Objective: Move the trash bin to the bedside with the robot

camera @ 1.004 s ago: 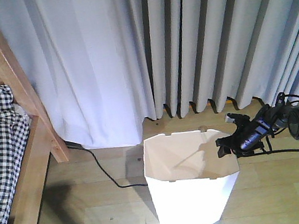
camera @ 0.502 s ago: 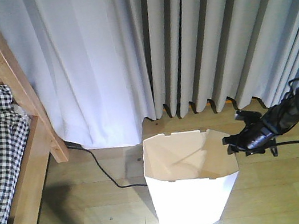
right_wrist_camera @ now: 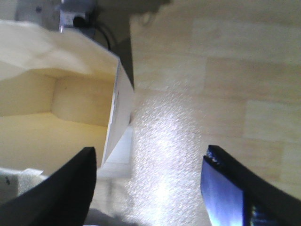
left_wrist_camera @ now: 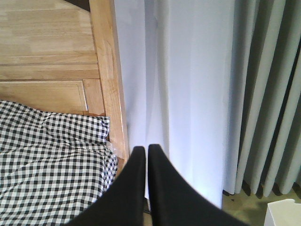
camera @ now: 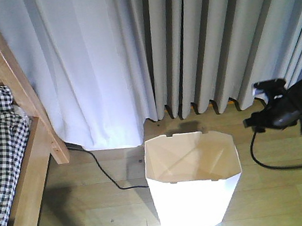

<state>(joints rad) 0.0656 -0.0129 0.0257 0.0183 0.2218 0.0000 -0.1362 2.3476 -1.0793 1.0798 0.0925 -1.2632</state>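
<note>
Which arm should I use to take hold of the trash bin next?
Right. The right gripper hangs open just beside the trash bin, whose rim shows at the left of its wrist view. The left gripper is shut and faces the bed and curtain.

Long grey-white pleated fabric curtains [camera: 185, 42] hang across the back, hems reaching the light wooden plank floor [camera: 99, 216]. Thin black loose cable [camera: 106, 176] runs over the floor from under the curtain's left part.

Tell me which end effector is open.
The right end effector: its fingers stand wide apart beside the bin. The left end effector has its fingers together.
</note>
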